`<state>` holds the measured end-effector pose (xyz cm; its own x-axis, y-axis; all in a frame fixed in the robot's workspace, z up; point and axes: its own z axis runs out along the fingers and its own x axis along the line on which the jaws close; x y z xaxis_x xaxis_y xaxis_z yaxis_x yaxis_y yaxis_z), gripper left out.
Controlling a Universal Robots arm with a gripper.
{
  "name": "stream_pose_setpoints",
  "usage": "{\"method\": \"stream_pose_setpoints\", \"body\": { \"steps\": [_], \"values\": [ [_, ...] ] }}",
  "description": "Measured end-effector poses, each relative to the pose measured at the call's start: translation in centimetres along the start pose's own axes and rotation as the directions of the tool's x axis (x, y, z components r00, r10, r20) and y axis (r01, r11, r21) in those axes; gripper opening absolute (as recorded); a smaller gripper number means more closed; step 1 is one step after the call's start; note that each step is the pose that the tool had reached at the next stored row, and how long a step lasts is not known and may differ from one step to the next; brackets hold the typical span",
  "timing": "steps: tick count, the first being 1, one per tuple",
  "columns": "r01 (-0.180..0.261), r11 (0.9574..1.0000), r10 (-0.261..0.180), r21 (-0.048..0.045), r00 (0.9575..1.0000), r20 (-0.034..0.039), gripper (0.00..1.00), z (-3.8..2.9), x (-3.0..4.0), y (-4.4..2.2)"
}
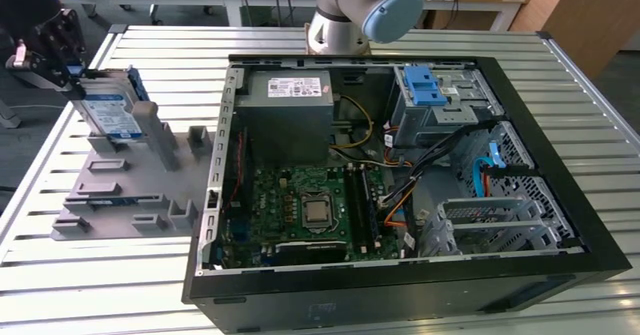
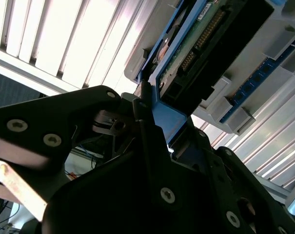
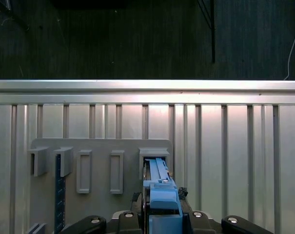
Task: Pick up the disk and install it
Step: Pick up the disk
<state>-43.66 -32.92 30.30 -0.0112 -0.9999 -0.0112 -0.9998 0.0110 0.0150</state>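
Note:
The disk (image 1: 108,112) stands on edge at the far end of a grey slotted holder (image 1: 130,192), on the exterior view's left. Its white-and-blue label faces the camera and a blue frame runs along its edges. My gripper (image 1: 68,82) is at the disk's upper end and shut on the blue frame. In the second wrist view the disk (image 2: 198,41) shows its green circuit board, and the gripper (image 2: 159,124) clamps the blue frame end. In the first wrist view the disk (image 3: 158,178) sits edge-on in a holder slot, between the jaws of the gripper (image 3: 162,217).
An open black computer case (image 1: 520,275) lies on the slatted metal table (image 1: 100,290), to the holder's right in the exterior view. Inside it are a grey power supply box (image 1: 290,110), a motherboard (image 1: 310,211) and a drive cage with a blue latch (image 1: 435,95). The arm's base (image 1: 355,13) stands behind the case.

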Motion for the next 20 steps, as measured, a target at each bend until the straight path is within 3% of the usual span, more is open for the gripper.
{"method": "stream_pose_setpoints", "body": {
  "steps": [20],
  "values": [
    [0.000, 1.0000, 0.000, 0.0002, 1.0000, 0.0000, 0.36, -0.49, -0.03, 0.01]
  ]
}}
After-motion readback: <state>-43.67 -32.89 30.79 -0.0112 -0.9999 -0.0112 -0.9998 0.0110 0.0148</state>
